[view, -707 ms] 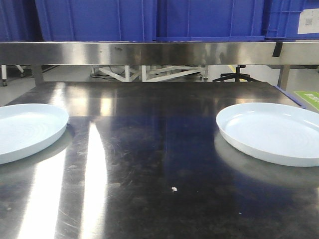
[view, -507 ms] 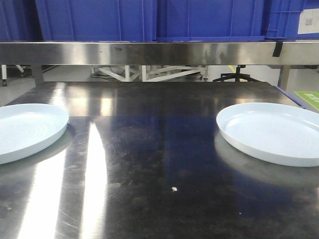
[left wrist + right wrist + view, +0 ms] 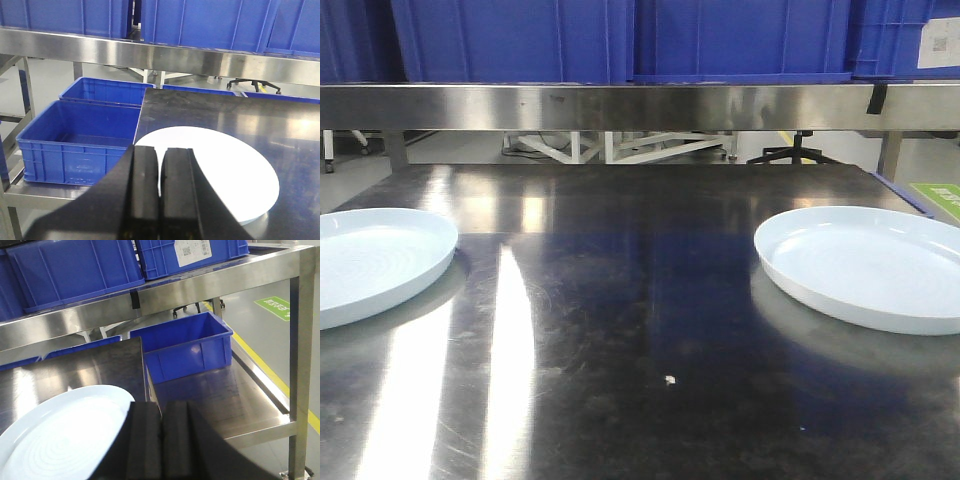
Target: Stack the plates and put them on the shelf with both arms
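Steel tabletop (image 3: pixel 640 330), left plate (image 3: pixel 375 255), right plate (image 3: pixel 865 265) well apart, left gripper (image 3: pixel 160 153) closed, right gripper (image 3: pixel 161 411) closed

Dark scratched steel tabletop (image 3: pixel 640 300) across the lower frame, pale plate (image 3: pixel 375 260) at left edge, second plate (image 3: pixel 865 265) at right, well apart, white speck (image 3: pixel 669 379) lower centre.

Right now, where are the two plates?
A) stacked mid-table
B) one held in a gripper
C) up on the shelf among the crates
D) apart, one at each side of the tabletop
D: the left plate and the right plate lie flat at opposite sides of the tabletop, with bare steel between them.
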You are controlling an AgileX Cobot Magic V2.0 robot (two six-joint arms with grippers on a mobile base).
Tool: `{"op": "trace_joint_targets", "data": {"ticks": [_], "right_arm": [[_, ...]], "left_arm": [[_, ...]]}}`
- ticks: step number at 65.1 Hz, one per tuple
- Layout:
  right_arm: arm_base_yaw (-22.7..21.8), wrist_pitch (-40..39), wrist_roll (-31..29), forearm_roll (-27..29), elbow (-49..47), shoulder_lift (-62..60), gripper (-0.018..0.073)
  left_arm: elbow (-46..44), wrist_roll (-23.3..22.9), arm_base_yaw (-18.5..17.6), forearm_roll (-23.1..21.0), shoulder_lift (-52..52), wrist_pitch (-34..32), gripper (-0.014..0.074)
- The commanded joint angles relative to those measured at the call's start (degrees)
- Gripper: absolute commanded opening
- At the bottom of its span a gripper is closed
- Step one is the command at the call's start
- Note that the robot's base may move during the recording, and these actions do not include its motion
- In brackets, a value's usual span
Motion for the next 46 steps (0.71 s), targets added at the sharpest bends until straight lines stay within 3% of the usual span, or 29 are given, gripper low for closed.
{"op": "trace_joint_targets", "data": {"ticks": [1,12,18,27,37,46], "right_arm": [[-0.01,-4.83,-0.52,-0.03,-0.06,-1.08,0.0047],[-0.01,-4.83,-0.52,-0.03,-0.06,-1.08,0.0047],[-0.01,-4.83,-0.52,-0.03,-0.06,-1.08,0.0047],[-0.01,-4.83,-0.52,-0.03,-0.06,-1.08,0.0047],[-0.01,-4.83,-0.52,-0.03,-0.06,-1.08,0.0047],[-0.01,-4.83,-0.52,-0.03,-0.06,-1.08,0.0047]], "left_arm": [[0.11,-0.35,0.16,-0.54,-1.19,-5.07,0.0083],[-0.71,0.22,0.05,1.81,-0.73,-5.07,0.0083],[-5.58,0.22,0.05,1.81,2.0,-2.73,0.0083],[-22.46,0.22,0.05,2.45,15.0,8.6,0.0083],[-42.91,0.22,-2.32,5.82,33.4,24.25,0.0083],[-52.93,0.22,-3.26,5.89,45.43,31.79,0.0083]]}}
